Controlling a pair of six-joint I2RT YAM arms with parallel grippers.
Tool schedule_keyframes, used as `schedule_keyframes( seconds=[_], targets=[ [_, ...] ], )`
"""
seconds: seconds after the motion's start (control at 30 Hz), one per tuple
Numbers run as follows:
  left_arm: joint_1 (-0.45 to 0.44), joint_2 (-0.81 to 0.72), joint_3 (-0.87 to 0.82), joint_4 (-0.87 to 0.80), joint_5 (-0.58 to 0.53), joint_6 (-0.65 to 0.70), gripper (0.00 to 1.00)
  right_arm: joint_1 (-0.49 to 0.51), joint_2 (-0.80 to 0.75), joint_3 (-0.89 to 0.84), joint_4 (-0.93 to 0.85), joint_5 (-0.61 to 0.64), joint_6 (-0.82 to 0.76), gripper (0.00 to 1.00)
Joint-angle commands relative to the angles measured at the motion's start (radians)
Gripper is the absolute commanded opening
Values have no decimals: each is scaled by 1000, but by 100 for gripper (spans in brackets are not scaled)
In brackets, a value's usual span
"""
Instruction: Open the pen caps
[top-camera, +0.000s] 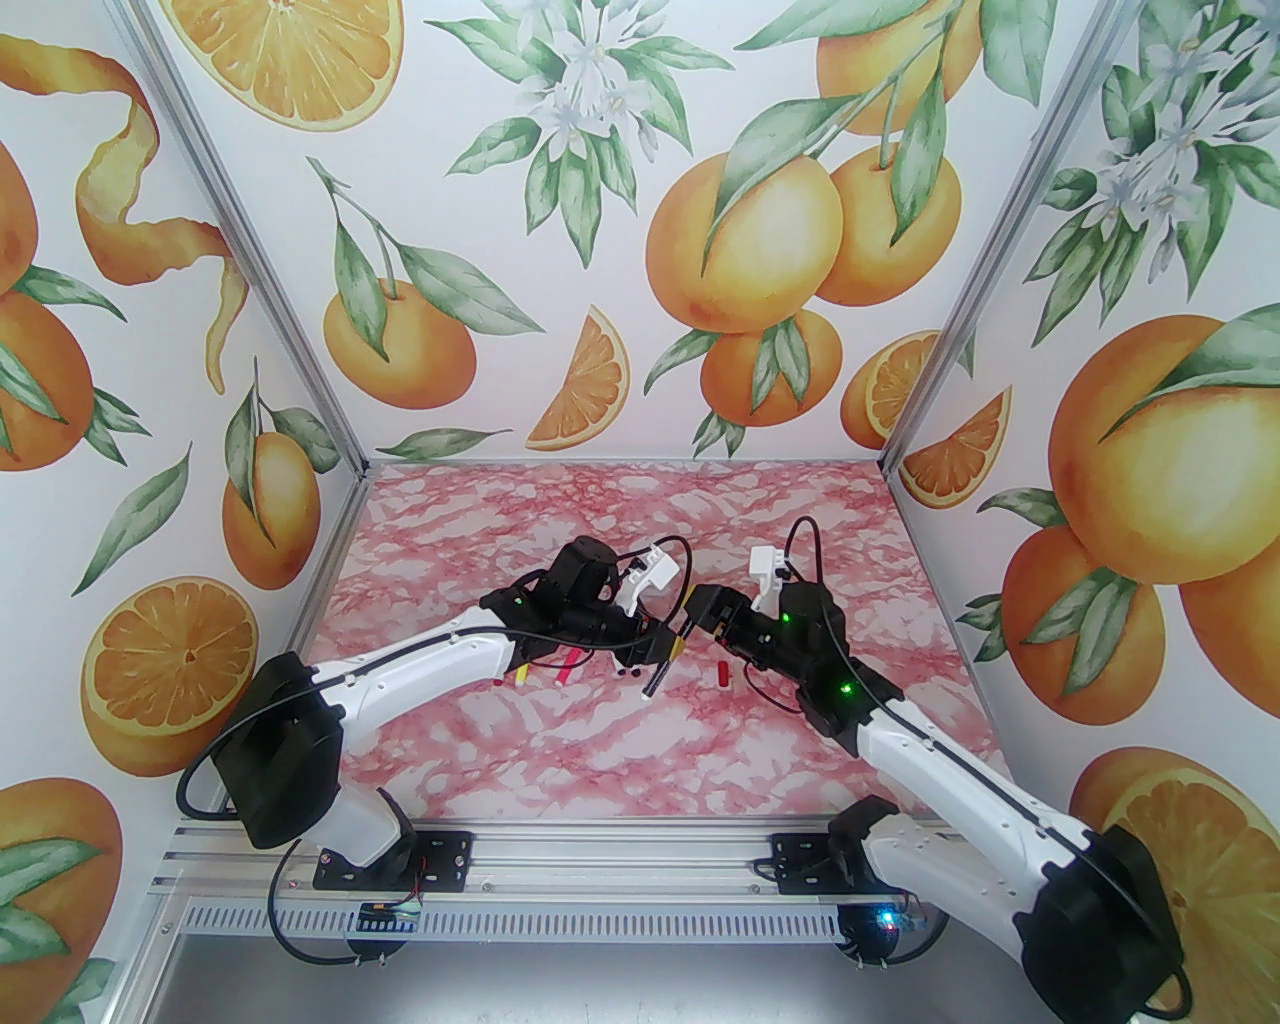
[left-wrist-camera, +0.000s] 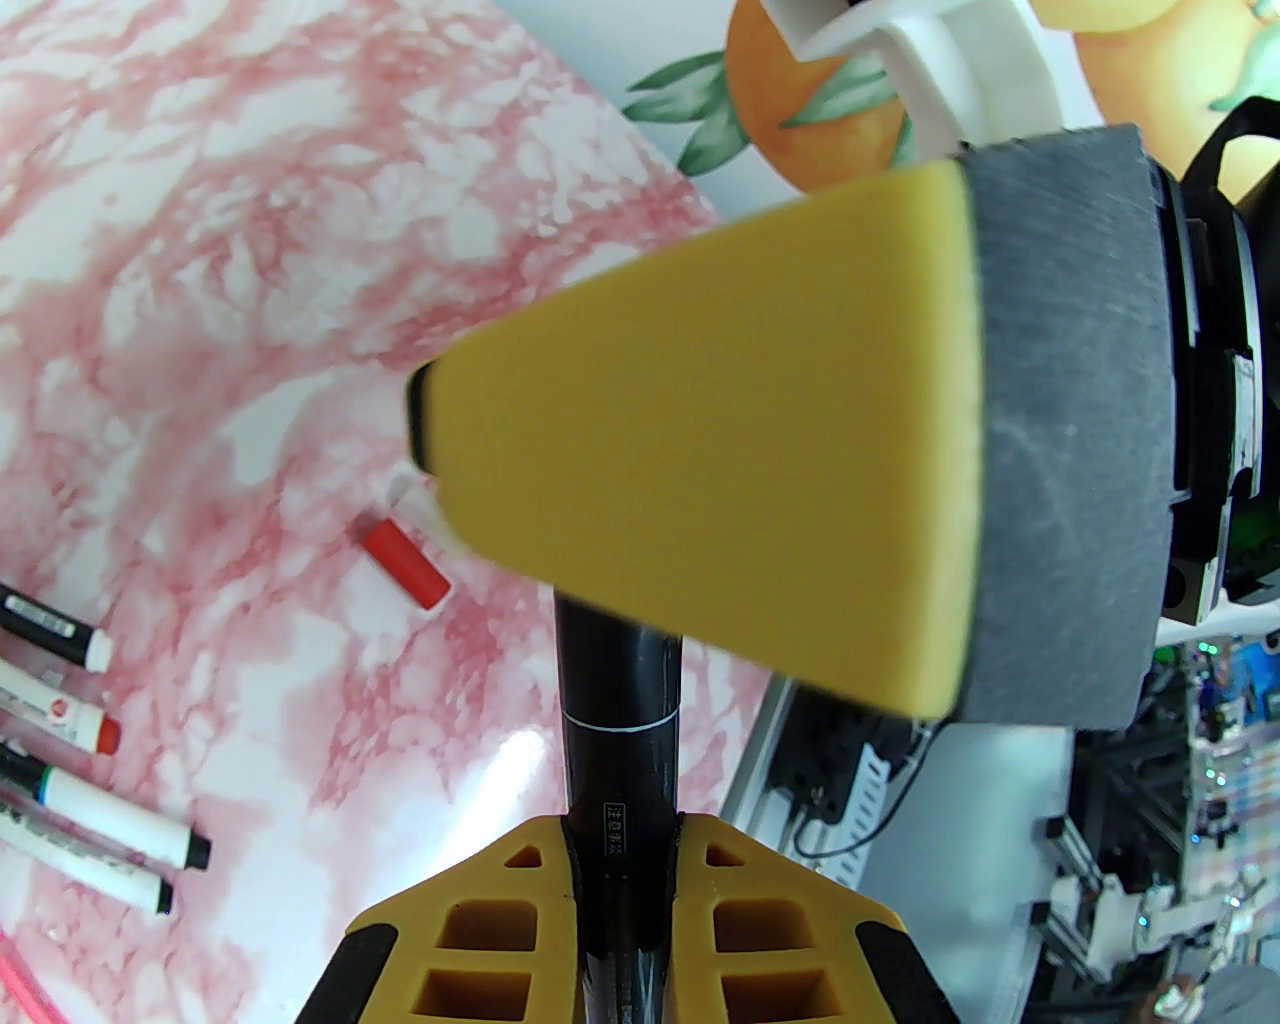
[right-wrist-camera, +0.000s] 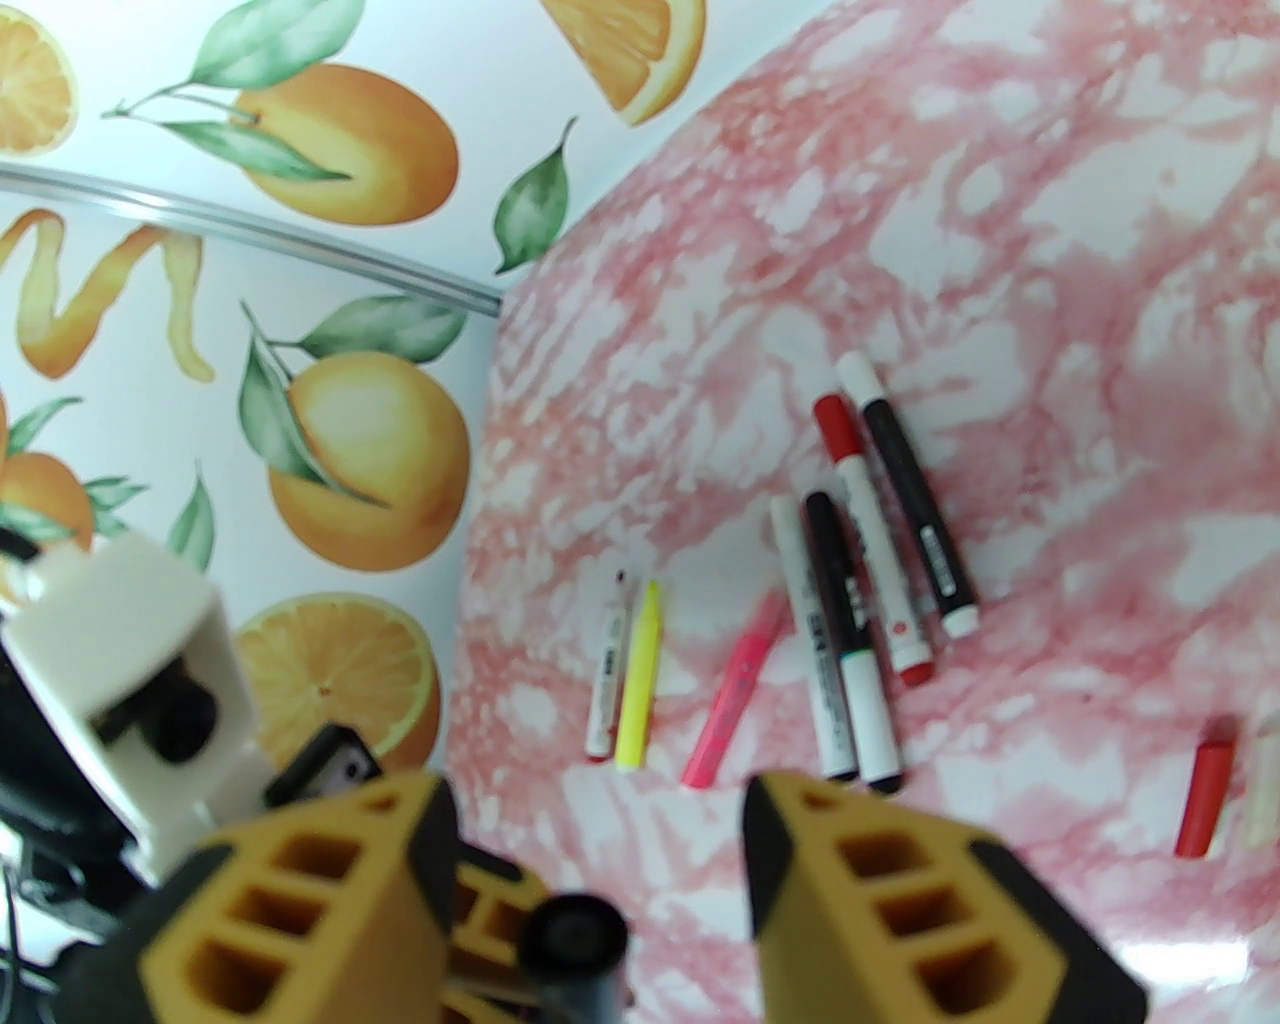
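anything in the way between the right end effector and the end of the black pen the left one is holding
Nothing visible. The black pen, gripped by the left end effector, has its far end in the gap between the right end effector's open fingers.

Left arm (top-camera: 420, 670) reaches low from its near-left base toward the middle. Right arm (top-camera: 950, 770) mirrors it from the near-right. Wrists level, pincers nose to nose. Left pincer (left-wrist-camera: 622, 840) clamped on a black pen (left-wrist-camera: 620, 740). Right pincer (right-wrist-camera: 598, 800) spread wide, fingers either side of the pen's end, not gripping.
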Motion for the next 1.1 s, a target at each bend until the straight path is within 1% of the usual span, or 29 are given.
schedule_keyframes(
  seconds=[0.0,0.27,0.57,0.77,1.07],
  targets=[
    [-8,1,38,30,18,-4,12,10,11,31,46,-2,0,46],
    [-11,6,45,26,19,-1,12,16,20,35,43,-2,-2,37],
    [-14,12,53,17,15,4,12,20,23,42,30,-2,-8,29],
    [-16,18,59,9,6,7,12,22,24,42,25,2,-10,23],
    [-16,15,62,11,3,4,12,22,32,45,16,9,-13,18]
  ],
)
